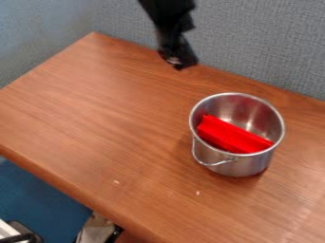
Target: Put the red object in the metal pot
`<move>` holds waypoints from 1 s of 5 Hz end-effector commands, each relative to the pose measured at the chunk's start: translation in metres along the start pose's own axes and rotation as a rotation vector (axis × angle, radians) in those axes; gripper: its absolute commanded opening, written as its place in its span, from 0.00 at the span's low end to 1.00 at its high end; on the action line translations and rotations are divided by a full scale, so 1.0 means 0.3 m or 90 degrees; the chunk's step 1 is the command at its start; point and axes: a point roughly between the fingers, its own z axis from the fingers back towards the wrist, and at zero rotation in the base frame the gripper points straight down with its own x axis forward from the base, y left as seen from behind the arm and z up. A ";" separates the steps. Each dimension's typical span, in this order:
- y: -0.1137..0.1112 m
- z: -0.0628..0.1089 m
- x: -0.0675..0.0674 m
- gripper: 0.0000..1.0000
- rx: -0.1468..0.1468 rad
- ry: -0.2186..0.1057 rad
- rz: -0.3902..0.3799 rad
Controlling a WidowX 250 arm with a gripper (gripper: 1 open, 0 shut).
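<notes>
And there it is, the flat, elongated bright red plastic block (pixel 234 135), lying inside the shiny silver steel pot (pixel 238 163) with the rolled rim! It sits tilted across the interior, one end leaning toward the pot's right-hand wall in this view, below the rim. The thin wire handle loop (pixel 216 162) hangs on the pot's outer side, facing the camera. The pot stands upright near the right edge of the brown wooden worktop (pixel 95 114).

Up at the far edge, the black tool (pixel 181 63) hangs, its tip over the worktop's far side, blurred and dark. It is released, with nothing in its grasp! The red block lies well apart from it, on the camera's side and to the right, and the two are not touching. Behind it all, a grey textured partition (pixel 267 47) rises along the far edge.
</notes>
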 end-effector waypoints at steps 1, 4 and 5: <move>0.030 -0.071 0.096 1.00 -0.005 -0.020 -0.029; 0.164 -0.172 0.077 0.00 -0.059 0.002 0.002; 0.153 -0.188 0.053 0.00 -0.071 0.020 0.024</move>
